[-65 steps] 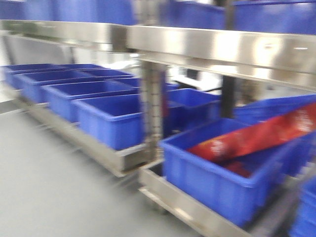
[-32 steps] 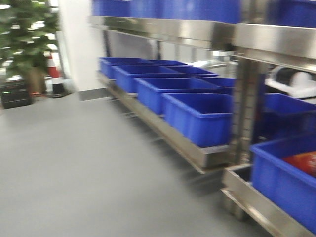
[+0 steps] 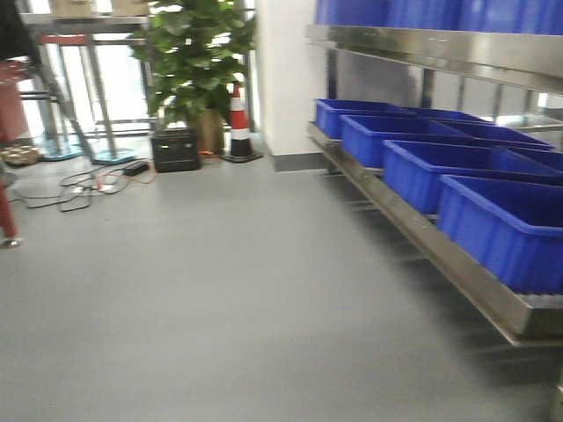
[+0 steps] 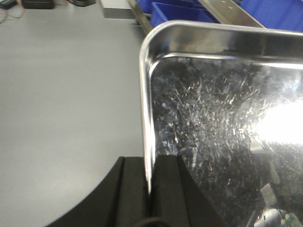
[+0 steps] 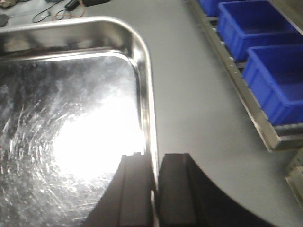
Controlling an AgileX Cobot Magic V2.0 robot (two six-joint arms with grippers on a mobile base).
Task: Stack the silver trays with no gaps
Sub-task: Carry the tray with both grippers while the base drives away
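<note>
Ahead, plant [image 3: 193,53] and cone [image 3: 239,119] in view; left jaws and right jaws clamped on silver tray [image 4: 213,118]

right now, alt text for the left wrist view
The left claw grips the rim of a shiny, scratched silver tray, one black finger on each side. Grey floor lies to the left and blue bins sit at the top.

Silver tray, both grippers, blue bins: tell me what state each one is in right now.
silver tray: empty, carried above the floor, gripped at both side rims.
left gripper: shut on the tray's left rim.
right gripper: shut on the tray's right rim.
blue bins: upright in a row on the low shelf, visible insides empty.
</note>
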